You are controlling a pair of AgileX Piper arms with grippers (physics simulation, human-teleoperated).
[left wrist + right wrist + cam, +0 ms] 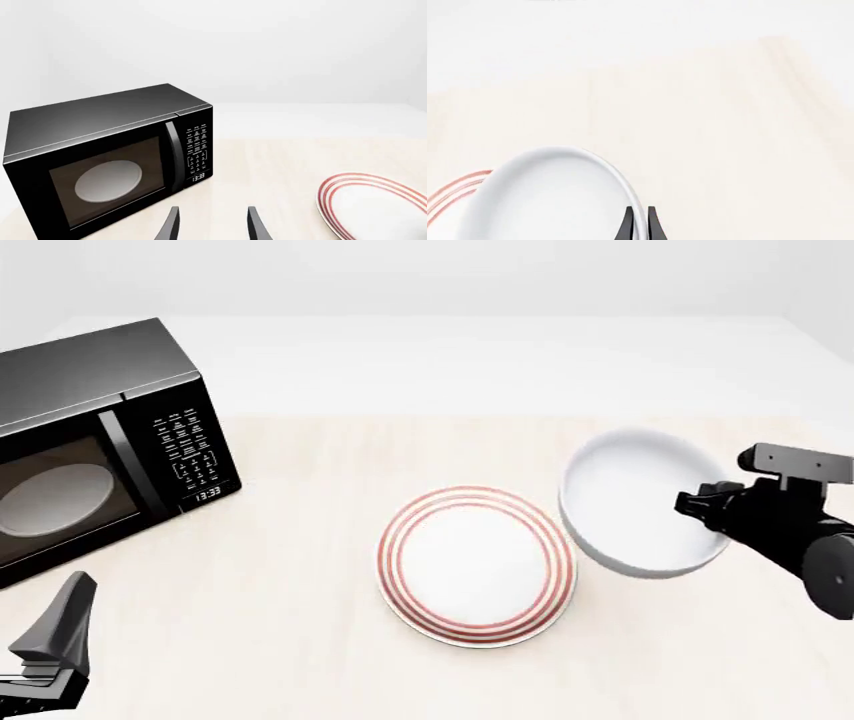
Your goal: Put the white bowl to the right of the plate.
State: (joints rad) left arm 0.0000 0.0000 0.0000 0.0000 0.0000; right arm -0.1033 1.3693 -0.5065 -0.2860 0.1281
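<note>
Right claw [640,222] pinches the rim of the white bowl [638,502], its fingers nearly together with only the wall between them; its wrist view and the front view show this grip. Just to the bowl's left lies the plate [477,565] on the desk [320,510]. Left claw [212,225] gapes wide, holding nothing, facing a black microwave [107,160].

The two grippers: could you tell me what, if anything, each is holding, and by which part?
The right gripper pinches the white bowl by its rim, one finger on each side of the wall. The left gripper is open and holds nothing.
</note>
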